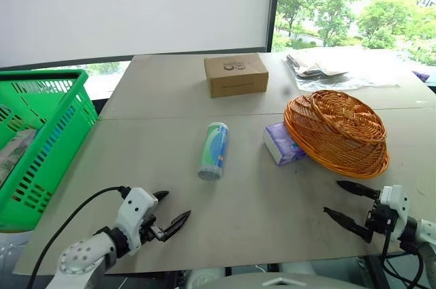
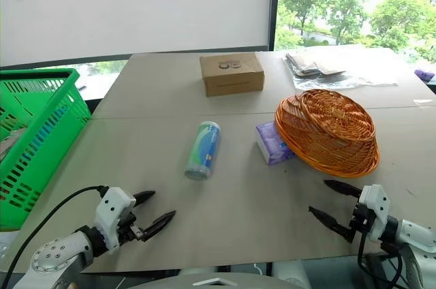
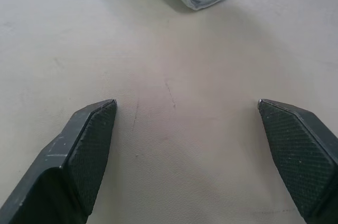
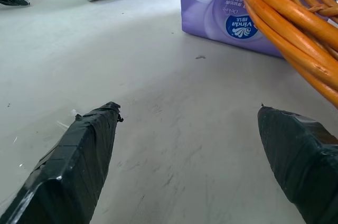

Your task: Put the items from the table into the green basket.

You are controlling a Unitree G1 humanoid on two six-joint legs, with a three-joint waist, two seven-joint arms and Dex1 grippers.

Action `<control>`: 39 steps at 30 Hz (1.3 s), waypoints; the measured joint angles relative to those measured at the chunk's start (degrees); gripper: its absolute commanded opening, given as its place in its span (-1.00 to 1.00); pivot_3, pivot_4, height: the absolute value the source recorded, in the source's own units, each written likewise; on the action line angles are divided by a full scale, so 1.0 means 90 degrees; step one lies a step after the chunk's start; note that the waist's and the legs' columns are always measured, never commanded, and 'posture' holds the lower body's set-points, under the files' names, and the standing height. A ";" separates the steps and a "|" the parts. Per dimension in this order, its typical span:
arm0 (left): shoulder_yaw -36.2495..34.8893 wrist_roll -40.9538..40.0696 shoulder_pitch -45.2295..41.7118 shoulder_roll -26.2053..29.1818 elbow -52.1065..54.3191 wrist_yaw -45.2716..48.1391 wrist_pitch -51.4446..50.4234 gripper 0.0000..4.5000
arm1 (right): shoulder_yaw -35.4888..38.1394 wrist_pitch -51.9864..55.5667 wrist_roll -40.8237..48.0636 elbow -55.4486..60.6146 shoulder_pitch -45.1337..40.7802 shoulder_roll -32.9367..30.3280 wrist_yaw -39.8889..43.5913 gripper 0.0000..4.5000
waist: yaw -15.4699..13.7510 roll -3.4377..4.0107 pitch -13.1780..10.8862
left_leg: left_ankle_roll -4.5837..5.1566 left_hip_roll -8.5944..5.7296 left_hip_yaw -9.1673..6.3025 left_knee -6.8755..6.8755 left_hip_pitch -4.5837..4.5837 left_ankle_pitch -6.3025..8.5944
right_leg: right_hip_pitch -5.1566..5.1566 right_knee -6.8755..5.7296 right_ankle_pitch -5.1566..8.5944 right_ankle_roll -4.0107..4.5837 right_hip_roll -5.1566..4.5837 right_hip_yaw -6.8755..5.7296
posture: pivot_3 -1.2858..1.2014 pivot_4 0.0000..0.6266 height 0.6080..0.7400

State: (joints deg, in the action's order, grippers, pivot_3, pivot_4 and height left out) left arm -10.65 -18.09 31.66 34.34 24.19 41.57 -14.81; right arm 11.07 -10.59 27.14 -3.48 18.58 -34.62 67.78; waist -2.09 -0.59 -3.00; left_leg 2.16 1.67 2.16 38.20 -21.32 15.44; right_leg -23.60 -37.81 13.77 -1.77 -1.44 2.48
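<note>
a cardboard box (image 1: 236, 74) and wicker basket (image 1: 336, 131) lie apart, papers (image 1: 320, 65) behind.

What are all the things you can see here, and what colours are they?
Table: one, pale beige-grey, under everything.
Green basket: one, bright green, off the table's left edge, something pale inside.
Roll of plastic bags: one, grey with green-blue label, lying on its side mid-table.
Tissue pack: one, purple, against the wicker basket's left side.
Wicker basket: one, orange-brown, on the right, tilted on the pack.
Cardboard box: one, brown, far middle.
Plastic-wrapped papers: a pile, grey, far right.
Left end effector: black fingers, open, near left.
Right end effector: black fingers, open, near right.
</note>
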 measured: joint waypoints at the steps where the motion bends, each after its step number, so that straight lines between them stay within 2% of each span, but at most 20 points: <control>1: 0.0000 0.0000 0.0000 0.0000 0.0000 0.0000 0.0000 0.97 | 0.0000 0.0000 0.0000 0.0000 0.0000 0.0000 0.0001 1.00 | 0.0000 0.0000 0.0000 | 0.0000 0.0000 0.0000 0.0000 0.0000 0.0000 | 0.0000 0.0000 0.0000 0.0000 0.0000 0.0000 | 0.14 -0.90 1.00; 26: -0.0005 -0.0021 -0.0150 -0.0103 -0.0099 0.0074 0.0135 0.97 | -0.0010 0.0393 0.0065 0.0201 -0.0244 0.0060 -0.0143 1.00 | -0.0033 -0.0003 -0.0018 | 0.0001 0.0000 -0.0014 0.0001 -0.0033 -0.0001 | -0.0012 0.0006 0.0000 0.0000 -0.0006 -0.0015 | 0.15 -0.90 1.00; 29: -0.0131 -0.0458 -0.0352 -0.0013 0.0278 0.0156 -0.0179 0.97 | -0.0010 0.0697 0.0192 0.0556 -0.0520 0.0072 -0.0341 1.00 | -0.0028 -0.0016 -0.0043 | 0.0001 0.0001 -0.0019 0.0007 -0.0037 -0.0001 | -0.0014 0.0003 -0.0001 -0.0001 -0.0005 -0.0018 | 0.15 -0.90 1.00; 33: -0.0630 -0.1724 -0.0881 0.0534 0.1129 0.0514 -0.0891 0.97 | -0.0109 0.0907 -0.0121 0.0632 -0.1089 0.0024 -0.0753 1.00 | -0.0032 -0.0032 -0.0055 | 0.0001 0.0001 -0.0019 0.0009 -0.0041 -0.0001 | -0.0013 0.0008 -0.0001 0.0000 -0.0008 -0.0026 | 0.15 -0.90 1.00; 36: -0.0955 -0.2351 -0.1291 0.0922 0.1467 0.0576 -0.1300 0.97 | -0.0065 0.0979 -0.0245 0.0257 -0.1669 0.0178 -0.1256 1.00 | -0.0022 -0.0026 -0.0062 | 0.0003 -0.0009 -0.0015 0.0008 -0.0047 -0.0002 | -0.0014 0.0009 -0.0002 0.0000 0.0022 -0.0022 | 0.16 -0.91 1.00; 39: -0.1067 -0.2549 -0.1676 0.1159 0.1588 0.0541 -0.1518 0.97 | 0.0370 0.0976 -0.0245 -0.0323 -0.2469 0.0345 -0.2007 1.00 | -0.0021 -0.0019 -0.0069 | 0.0004 -0.0017 -0.0006 0.0008 -0.0047 -0.0003 | -0.0013 0.0010 -0.0004 0.0001 0.0034 -0.0008 | 0.16 -0.92 1.00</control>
State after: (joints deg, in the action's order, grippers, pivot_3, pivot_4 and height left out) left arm -20.25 -41.03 16.58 44.77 38.48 46.43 -28.47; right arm 14.39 -1.81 24.93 -6.38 -3.65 -31.52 49.72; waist -2.28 -0.75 -3.62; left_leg 2.19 1.52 2.11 38.27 -21.75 15.42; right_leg -23.71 -37.73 13.73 -1.77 -1.14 2.41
